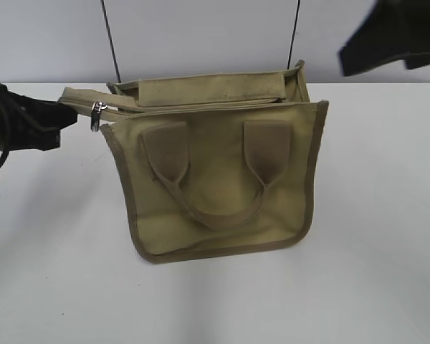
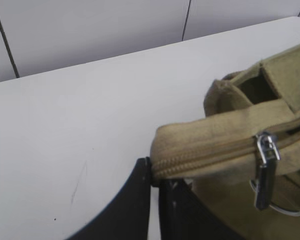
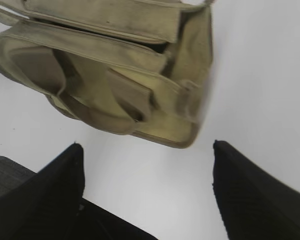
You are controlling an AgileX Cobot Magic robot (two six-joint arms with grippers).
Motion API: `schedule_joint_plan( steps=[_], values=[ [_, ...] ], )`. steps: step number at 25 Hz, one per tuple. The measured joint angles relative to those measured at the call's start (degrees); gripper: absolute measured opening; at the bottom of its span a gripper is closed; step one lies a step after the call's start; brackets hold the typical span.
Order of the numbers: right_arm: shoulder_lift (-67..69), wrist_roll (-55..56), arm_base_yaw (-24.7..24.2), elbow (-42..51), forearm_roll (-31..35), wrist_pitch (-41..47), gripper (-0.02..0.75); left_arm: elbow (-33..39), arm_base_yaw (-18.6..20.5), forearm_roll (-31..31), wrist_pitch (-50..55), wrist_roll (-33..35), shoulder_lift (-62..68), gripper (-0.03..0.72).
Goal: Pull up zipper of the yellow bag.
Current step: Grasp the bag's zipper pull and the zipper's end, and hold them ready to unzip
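A: White desk (image 1: 57, 272), pale wall behind. Exterior view: where is the bag?

B: The yellow bag (image 1: 215, 201) stands at centre on the desk, handle side facing the camera. The zipper (image 1: 193, 107) runs along its top panel, with the silver pull (image 1: 96, 115) hanging at the left end. The left pincer (image 1: 66, 118) grips the end tab of the zipper strip just left of the pull. The right pincer (image 1: 394, 36) hovers at upper right, apart from the bag.

A: Left wrist view?

B: The left pincer (image 2: 152, 177) is closed narrowly on the folded end of the zipper (image 2: 205, 157); the pull (image 2: 266, 170) dangles just beyond it. The bag's mouth (image 2: 257, 87) is partly open behind.

A: Right wrist view?

B: The right pincer (image 3: 147, 170) is spread wide, holding nothing, above bare desk (image 3: 260, 75) near the yellow bag (image 3: 115, 75).
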Motion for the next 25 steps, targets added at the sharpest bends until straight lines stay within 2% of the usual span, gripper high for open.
schedule_joint_plan(
  steps=[4,9,13,17,20,25],
  values=[
    [11.97,10.23,11.48,-9.23,-4.96,-0.2,0.58,-0.07,0.0,0.74,-0.2,-0.58,0.18,0.002],
    [26.09,15.58,17.81,-24.34,-1.51,0.29,0.515,-0.07,0.05,1.54,-2.2,-0.63,0.18,0.002],
    [36.08,16.23,18.96,-35.91,3.85,2.34,0.478,-0.07,0.05,2.41,-2.31,-0.63,0.18,0.002],
    [43.65,16.44,18.96,-43.21,7.82,5.5,0.47,-0.07,0.05,2.98,-2.64,-0.75,0.18,0.002],
    [47.38,16.44,18.96,-45.92,10.77,6.46,0.445,-0.07,0.05,3.1,-2.76,-0.79,0.18,0.002],
    [50.68,16.39,18.96,-46.86,11.45,6.46,0.386,-0.07,0.05,3.1,-3.42,-0.79,0.18,0.002]
  ],
)
